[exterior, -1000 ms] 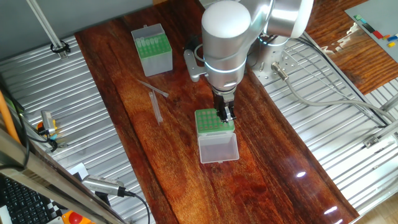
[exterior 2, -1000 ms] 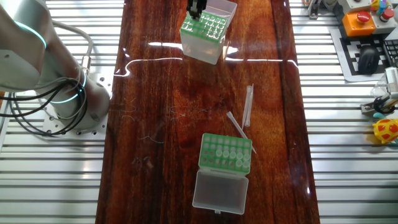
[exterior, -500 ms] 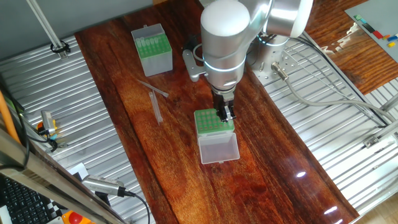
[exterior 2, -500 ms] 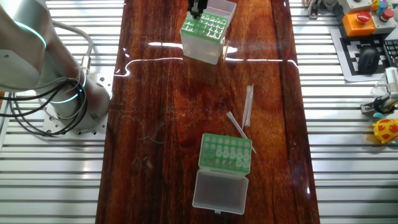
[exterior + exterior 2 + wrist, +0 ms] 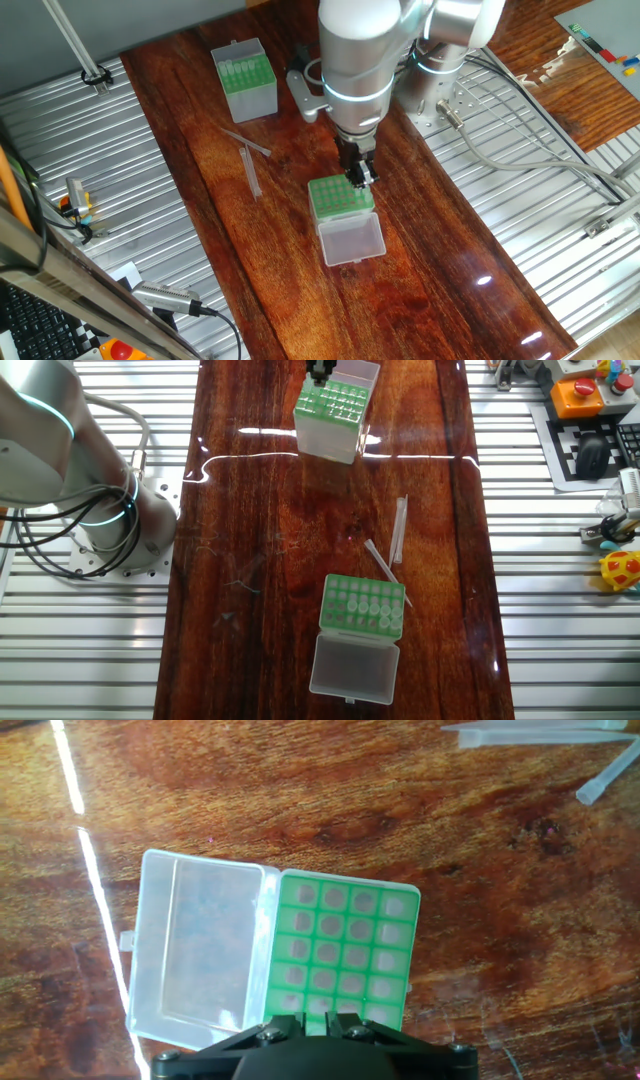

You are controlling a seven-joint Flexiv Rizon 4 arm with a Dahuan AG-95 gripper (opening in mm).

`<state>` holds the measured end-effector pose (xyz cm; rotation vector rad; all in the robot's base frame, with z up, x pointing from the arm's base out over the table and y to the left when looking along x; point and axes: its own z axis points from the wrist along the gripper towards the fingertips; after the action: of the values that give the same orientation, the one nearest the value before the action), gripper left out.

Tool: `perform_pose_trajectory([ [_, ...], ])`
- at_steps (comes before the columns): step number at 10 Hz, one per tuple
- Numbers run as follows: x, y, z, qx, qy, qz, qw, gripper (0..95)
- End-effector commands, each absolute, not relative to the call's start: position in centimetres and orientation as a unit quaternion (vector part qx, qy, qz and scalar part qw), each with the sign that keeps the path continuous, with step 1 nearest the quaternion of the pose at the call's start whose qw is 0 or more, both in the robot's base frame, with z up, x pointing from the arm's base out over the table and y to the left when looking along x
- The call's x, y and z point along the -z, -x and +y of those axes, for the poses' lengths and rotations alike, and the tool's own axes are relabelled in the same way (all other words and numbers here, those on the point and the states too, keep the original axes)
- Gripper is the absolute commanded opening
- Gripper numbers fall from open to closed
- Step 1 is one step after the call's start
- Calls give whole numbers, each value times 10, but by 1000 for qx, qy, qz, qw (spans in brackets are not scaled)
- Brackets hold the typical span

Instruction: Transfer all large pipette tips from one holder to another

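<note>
**Claw over the tall box, at the pick-up end of a transfer**

One fixed view: the claw [image 5: 358, 176] hangs just above the far edge of the tall box [image 5: 340, 200], its clear lid [image 5: 351, 240] lying open; apart or together, I cannot tell. The low rack [image 5: 245, 78] stands well apart, with loose tips [image 5: 252, 170] on the wood between them.

The other fixed view: pale tips [image 5: 375, 615] fill part of the low rack, so most of the job looks undone.

Hand view: the box's holes look grey, and the fingers are hidden.

Next likely calls for crossing to the low rack and centring over an empty hole.
</note>
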<state>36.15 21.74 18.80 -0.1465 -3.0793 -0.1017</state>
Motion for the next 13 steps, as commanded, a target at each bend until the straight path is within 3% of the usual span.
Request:
perform_pose_trajectory([
  [1, -203, -365, 221, 33, 33, -998, 30, 0],
  [4, -227, -363, 225, 30, 8, -999, 30, 0],
  [13, -256, -347, 200, 31, -33, -999, 29, 0],
])
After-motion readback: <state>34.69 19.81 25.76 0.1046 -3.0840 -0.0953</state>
